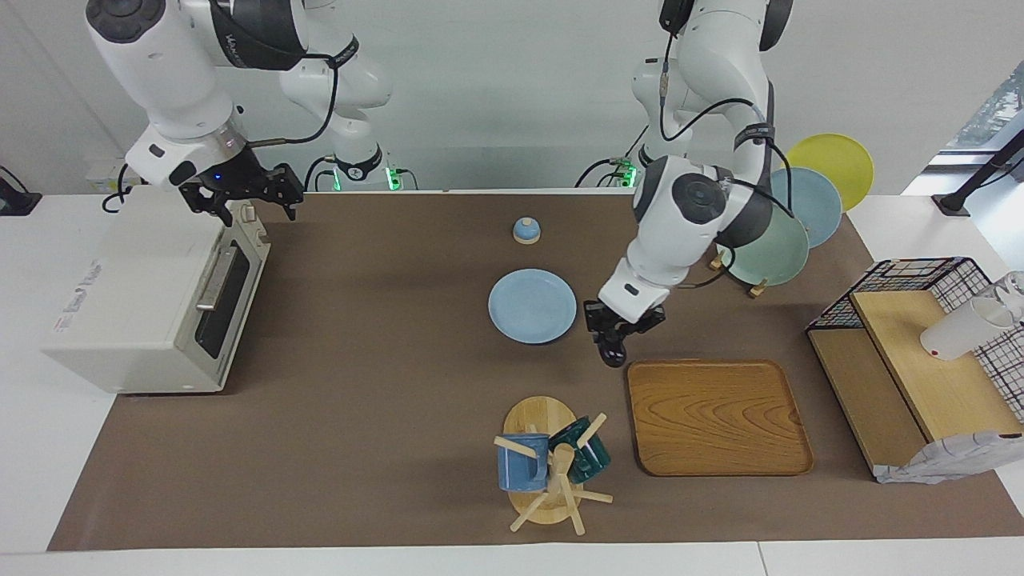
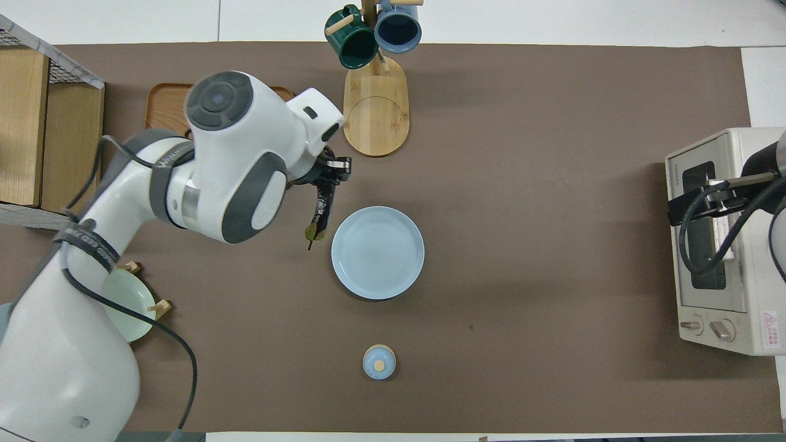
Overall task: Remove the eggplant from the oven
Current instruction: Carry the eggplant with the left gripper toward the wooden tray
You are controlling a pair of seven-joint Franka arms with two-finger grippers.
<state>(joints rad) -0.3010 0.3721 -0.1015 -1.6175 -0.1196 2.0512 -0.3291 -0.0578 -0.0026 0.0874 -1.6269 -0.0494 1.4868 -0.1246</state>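
My left gripper (image 1: 618, 334) is shut on the eggplant (image 1: 614, 354), a slender dark purple vegetable. It hangs over the mat between the blue plate (image 1: 532, 306) and the wooden tray (image 1: 716, 416). In the overhead view the eggplant (image 2: 322, 209) hangs from the left gripper (image 2: 326, 183) with its stem end down, beside the plate (image 2: 377, 252). The cream-white oven (image 1: 136, 296) stands at the right arm's end of the table with its glass door closed. My right gripper (image 1: 250, 202) is over the oven's top edge by the door, and shows in the overhead view (image 2: 697, 205) over the oven (image 2: 712, 294).
A mug tree (image 1: 552, 464) with two mugs stands farther from the robots than the plate. A small blue lidded pot (image 1: 526, 230) sits nearer to the robots. A rack of plates (image 1: 800, 224) and a wire basket shelf (image 1: 920, 360) stand at the left arm's end.
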